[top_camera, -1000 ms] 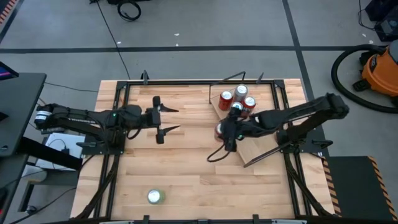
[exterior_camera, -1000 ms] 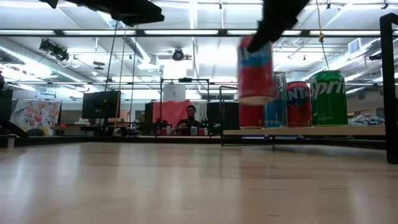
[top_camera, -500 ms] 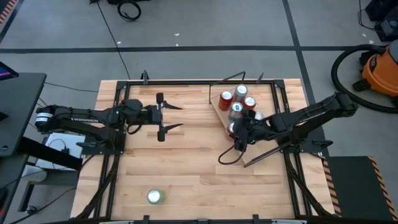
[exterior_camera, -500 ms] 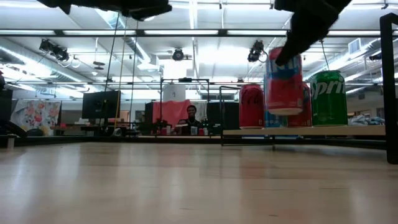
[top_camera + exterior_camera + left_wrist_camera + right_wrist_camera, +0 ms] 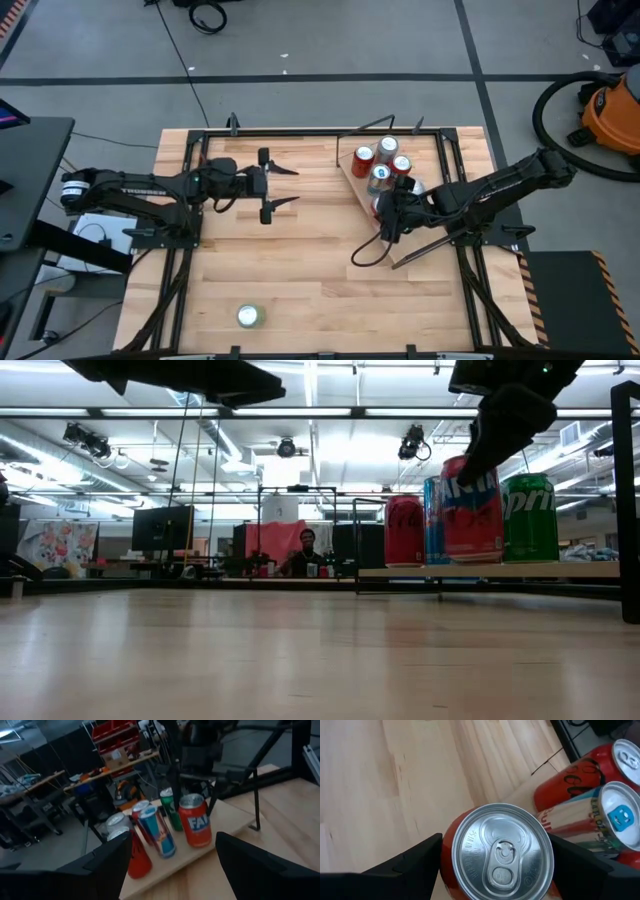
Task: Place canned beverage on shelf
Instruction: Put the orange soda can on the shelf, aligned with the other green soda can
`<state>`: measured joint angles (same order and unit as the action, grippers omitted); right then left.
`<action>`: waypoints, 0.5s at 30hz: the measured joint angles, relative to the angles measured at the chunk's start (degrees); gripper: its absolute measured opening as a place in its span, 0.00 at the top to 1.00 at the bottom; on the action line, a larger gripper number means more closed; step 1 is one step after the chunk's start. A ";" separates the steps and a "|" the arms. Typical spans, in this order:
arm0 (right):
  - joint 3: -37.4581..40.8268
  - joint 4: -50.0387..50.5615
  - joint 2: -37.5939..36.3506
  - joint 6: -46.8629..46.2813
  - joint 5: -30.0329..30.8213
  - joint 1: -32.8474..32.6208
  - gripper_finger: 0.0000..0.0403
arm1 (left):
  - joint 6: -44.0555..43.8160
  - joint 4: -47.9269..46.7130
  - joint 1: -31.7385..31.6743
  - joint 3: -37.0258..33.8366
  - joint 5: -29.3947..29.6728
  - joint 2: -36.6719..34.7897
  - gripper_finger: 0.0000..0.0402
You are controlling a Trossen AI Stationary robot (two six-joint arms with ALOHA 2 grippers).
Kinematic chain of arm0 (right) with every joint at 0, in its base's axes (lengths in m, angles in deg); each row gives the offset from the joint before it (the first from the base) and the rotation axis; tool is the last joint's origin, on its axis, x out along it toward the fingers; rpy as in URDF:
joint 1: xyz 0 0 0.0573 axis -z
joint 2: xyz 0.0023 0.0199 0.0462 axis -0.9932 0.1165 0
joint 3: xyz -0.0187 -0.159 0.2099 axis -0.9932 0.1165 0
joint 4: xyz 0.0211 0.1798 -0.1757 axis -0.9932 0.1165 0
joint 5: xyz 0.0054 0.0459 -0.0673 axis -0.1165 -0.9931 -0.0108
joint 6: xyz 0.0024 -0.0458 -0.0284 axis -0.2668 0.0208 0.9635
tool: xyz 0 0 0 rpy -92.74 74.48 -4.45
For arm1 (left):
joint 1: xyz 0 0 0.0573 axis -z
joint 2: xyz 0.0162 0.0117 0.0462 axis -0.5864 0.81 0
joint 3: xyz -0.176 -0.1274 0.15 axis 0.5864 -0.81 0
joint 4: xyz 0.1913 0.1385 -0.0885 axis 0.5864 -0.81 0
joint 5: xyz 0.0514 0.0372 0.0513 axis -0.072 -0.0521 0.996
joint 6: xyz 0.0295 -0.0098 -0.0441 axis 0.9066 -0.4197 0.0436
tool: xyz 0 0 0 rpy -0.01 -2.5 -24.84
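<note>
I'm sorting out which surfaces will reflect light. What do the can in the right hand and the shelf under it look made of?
The can in the right hand looks like metal: bare silvery lid with a pull tab, glossy red printed wall. The shelf looks like smooth pale wood with faint grain, probably matte, edged by thin black rods, likely metal.

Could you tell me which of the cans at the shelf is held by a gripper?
The orange Fanta can, clasped by the right gripper; the other cans stand free on the shelf.

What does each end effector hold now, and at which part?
The right end effector holds an orange can by its upper sides, at the shelf. The left end effector is open and holds nothing.
</note>
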<state>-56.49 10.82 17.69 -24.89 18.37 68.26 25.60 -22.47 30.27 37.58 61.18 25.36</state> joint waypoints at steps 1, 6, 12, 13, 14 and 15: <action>0.01 0.14 0.00 0.41 -0.20 0.00 0.18 | 0.00 -0.25 0.00 0.00 0.00 0.10 0.26; 0.06 0.47 0.00 2.56 -0.75 0.00 0.18 | -0.06 -0.38 0.00 -0.04 -0.02 0.12 0.26; 0.06 1.29 0.00 2.60 -0.58 0.00 0.18 | -0.91 -0.95 0.00 -0.04 -0.02 0.14 0.26; 0.06 1.34 0.00 2.44 -0.42 0.00 0.18 | -1.02 -1.11 0.00 -0.04 -0.02 0.14 0.26; 0.06 1.38 0.00 2.29 -0.15 0.00 0.18 | -1.07 -1.28 0.00 -0.04 -0.02 0.14 0.26; 0.06 1.42 0.00 2.13 0.25 0.00 0.18 | -1.27 -1.35 0.00 -0.04 -0.02 0.14 0.26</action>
<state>-56.43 12.23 17.69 -22.76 18.62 68.26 24.33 -23.82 30.27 37.53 61.16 25.50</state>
